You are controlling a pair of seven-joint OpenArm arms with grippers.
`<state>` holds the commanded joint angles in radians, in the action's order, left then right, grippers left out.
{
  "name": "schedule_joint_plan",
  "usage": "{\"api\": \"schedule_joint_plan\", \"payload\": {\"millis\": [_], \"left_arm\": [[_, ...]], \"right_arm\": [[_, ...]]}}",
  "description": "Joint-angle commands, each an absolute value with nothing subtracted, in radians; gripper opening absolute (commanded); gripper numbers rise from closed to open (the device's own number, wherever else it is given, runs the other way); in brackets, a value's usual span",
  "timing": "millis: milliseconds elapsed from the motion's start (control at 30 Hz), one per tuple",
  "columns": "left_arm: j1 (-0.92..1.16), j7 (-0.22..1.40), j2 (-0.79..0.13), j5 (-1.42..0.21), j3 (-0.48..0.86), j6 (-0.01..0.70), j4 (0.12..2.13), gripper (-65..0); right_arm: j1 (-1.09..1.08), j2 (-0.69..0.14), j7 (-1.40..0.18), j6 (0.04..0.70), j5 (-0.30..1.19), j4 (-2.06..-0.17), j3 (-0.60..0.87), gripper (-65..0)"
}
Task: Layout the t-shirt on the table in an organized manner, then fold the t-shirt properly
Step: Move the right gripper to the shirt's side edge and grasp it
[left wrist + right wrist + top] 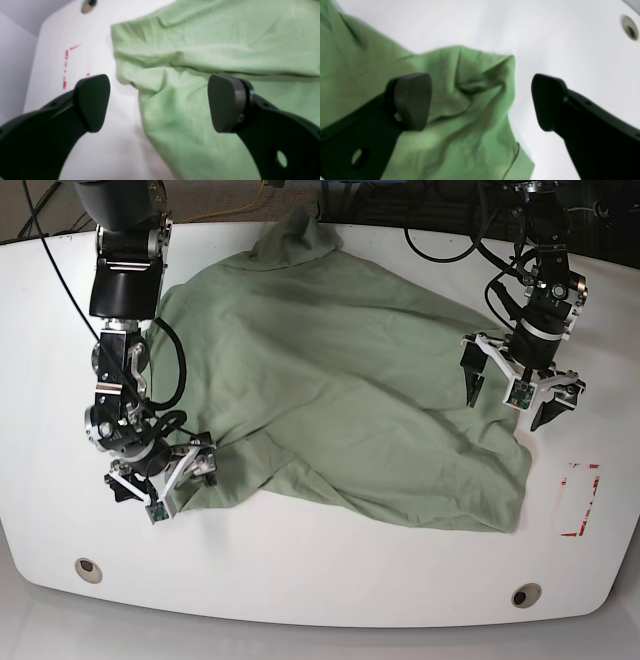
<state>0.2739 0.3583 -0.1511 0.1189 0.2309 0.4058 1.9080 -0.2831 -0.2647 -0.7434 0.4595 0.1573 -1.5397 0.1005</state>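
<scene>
The t-shirt (340, 390), pale sage green and wrinkled, lies spread unevenly across the middle of the white table (320, 580), one end bunched near the far edge. The right gripper (160, 483) sits low over the shirt's near corner, jaws spread wide and empty. The left gripper (520, 387) hangs over the opposite edge, jaws likewise wide apart. Bare tabletop surrounds the cloth, with red tape marks (581, 500) and a grey grommet (526, 594) nearby.
</scene>
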Motion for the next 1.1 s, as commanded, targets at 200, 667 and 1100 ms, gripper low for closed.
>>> {"api": "schedule_joint_plan", "payload": {"millis": [200, 667, 1100], "left_arm": [[0.286, 0.358, -0.15, 0.119, 0.231, 0.406, 1.911, -8.2], [0.288, 0.36, -0.15, 0.125, 0.166, 0.406, 1.903, -8.2], [0.311, 0.361, -0.153, 0.125, 0.128, 0.404, 1.825, -8.2]], "right_arm": [[-0.145, -0.259, -0.799, 0.46, 0.194, -1.685, 0.101, -4.5], [0.101, -0.193, -0.803, 0.469, 0.208, -1.776, 0.189, -12.3], [0.15, -0.194, -0.8, 0.469, 0.208, -1.702, 0.193, -16.3]]}}
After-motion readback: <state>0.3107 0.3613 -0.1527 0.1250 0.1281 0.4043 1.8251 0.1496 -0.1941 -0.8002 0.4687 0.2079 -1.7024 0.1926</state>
